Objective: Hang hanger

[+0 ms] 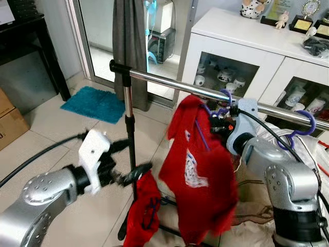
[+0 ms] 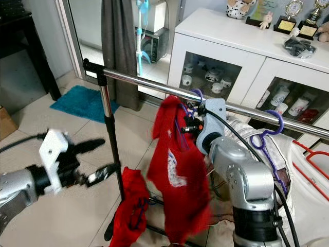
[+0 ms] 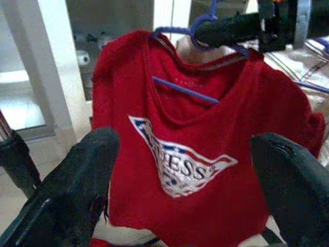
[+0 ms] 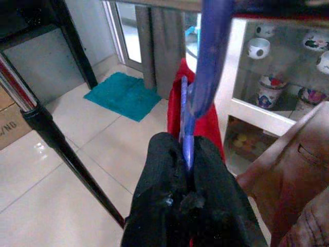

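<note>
Pale glossy floor tiles [image 1: 46, 149] run under a chrome garment rail [image 1: 169, 85] on a black upright; behind the rail stand a white glass-fronted cabinet [image 1: 241, 46] holding cups, a grey curtain [image 1: 129, 46] and, farther off on the floor, a teal mat [image 1: 93, 103]. On the rail hangs a purple plastic hanger [image 1: 222, 105] carrying a red T-shirt [image 1: 198, 170] with a red, white and blue printed logo; its hook sits at the rail, though whether it fully rests over the bar is hard to tell. A second purple hanger [image 1: 300, 128] hooks the rail further along, towards the cabinet. The right gripper [image 4: 187, 177], raised just below the rail, pinches the shirt's hanger between its closed fingers. The left gripper [image 1: 128, 162] is stretched forward below the rail near its upright, fingers spread wide and holding nothing, facing the shirt's front. Another red garment [image 1: 144, 211] hangs low beside the upright.
</note>
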You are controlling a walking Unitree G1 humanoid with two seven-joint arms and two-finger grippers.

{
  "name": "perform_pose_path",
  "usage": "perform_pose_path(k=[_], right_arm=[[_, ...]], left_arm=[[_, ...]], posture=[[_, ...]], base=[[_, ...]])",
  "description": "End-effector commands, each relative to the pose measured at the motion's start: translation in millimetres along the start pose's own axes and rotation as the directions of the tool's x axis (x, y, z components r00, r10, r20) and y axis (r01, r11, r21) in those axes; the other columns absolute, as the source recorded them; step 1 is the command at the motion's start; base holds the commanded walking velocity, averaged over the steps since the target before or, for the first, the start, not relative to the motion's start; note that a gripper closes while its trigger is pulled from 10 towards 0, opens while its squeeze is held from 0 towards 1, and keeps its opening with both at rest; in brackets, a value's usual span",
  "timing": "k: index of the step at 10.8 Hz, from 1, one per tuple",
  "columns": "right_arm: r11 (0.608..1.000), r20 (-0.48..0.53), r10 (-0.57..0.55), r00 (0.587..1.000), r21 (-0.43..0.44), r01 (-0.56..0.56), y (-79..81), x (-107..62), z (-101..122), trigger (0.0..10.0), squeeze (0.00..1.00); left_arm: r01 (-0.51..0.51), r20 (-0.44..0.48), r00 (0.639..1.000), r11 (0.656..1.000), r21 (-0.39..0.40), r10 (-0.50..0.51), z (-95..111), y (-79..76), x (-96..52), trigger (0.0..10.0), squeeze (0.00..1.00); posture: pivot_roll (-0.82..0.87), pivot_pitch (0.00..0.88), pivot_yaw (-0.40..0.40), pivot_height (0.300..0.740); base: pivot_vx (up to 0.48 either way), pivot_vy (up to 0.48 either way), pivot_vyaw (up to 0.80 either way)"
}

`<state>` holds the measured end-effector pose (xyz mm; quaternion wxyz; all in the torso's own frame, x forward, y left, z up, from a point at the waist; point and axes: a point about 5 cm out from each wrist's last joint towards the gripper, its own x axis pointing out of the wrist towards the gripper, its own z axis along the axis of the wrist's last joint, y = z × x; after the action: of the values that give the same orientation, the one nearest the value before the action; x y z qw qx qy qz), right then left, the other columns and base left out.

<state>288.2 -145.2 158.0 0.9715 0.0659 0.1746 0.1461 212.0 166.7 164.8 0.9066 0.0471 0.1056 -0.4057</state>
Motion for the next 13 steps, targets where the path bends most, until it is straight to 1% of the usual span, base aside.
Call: perform_pose_path(k=[1, 2, 4, 5, 6, 8, 9, 10, 13], right_arm=[[1.0, 0.006, -0.011, 1.0, 0.009, 0.011, -2.2, -3.7, 1.6, 0.0, 0.0], [1.0, 0.012, -0.009, 1.0, 0.011, 0.009, -1.6, -4.5, 1.9, 0.0, 0.0], [1.0, 0.034, 0.01, 0.999, 0.01, -0.01, 2.2, -7.6, 3.2, 0.0, 0.0], [1.0, 0.078, 0.006, 0.997, -0.009, -0.005, 5.0, -9.1, 8.1, 0.0, 0.0], [0.997, 0.107, -0.025, 0.994, -0.065, 0.032, 5.7, -12.0, 12.8, 0.0, 0.0], [0.996, 0.171, 0.028, 0.985, -0.087, -0.013, 13.5, -16.8, 21.4, 0.0, 0.0], [0.996, 0.205, 0.044, 0.978, -0.084, -0.027, 16.5, -19.1, 23.9, 0.0, 0.0], [0.994, 0.197, 0.074, 0.978, -0.091, -0.057, 21.9, -22.6, 18.5, 0.0, 0.0], [0.994, 0.174, 0.089, 0.981, -0.083, -0.075, 27.5, -26.6, 8.1, 0.0, 0.0]], left_arm=[[-0.038, 0.003, 0.999, 0.999, 0.016, 0.038, 3.8, -1.4, 1.9, 10.0, 0.0], [-0.07, 0.025, 0.997, 0.997, 0.019, 0.069, 5.1, -1.2, 3.0, 10.0, 0.0], [-0.107, 0.034, 0.994, 0.994, 0.025, 0.106, 0.8, 1.6, 7.4, 10.0, 0.0], [-0.137, 0.032, 0.99, 0.99, 0.018, 0.136, -4.1, 6.0, 9.0, 10.0, 0.0], [-0.175, 0.037, 0.984, 0.985, 0.001, 0.174, -8.5, 8.4, 10.7, 10.0, 0.0], [-0.185, 0.039, 0.982, 0.983, -0.011, 0.185, -12.9, 9.3, 11.8, 10.0, 0.0], [-0.187, 0.039, 0.982, 0.982, -0.015, 0.187, -14.9, 9.5, 11.8, 10.0, 0.0], [-0.189, 0.035, 0.981, 0.982, -0.018, 0.19, -17.3, 10.1, 11.8, 10.0, 0.0], [-0.187, 0.03, 0.982, 0.982, -0.017, 0.187, -20.5, 9.7, 13.0, 10.0, 0.0]], posture=[[-0.01, 0.0, -0.089, 0.74], [-0.01, 0.0, -0.089, 0.74], [-0.01, 0.0, -0.088, 0.74], [-0.01, 0.0, -0.088, 0.74], [-0.01, 0.0, -0.096, 0.74], [-0.01, 0.0, -0.099, 0.74], [-0.01, 0.0, -0.1, 0.74], [-0.01, 0.0, -0.101, 0.74], [-0.01, 0.0, -0.098, 0.74]], base=[[0.0, 0.0, 0.0], [0.0, 0.0, 0.0], [0.0, 0.0, 0.0], [0.0, 0.0, 0.0], [0.0, 0.0, 0.0], [0.0, 0.0, 0.0], [0.0, 0.0, 0.0], [-0.251, 0.0, 0.0], [-0.314, 0.0, 0.0]])
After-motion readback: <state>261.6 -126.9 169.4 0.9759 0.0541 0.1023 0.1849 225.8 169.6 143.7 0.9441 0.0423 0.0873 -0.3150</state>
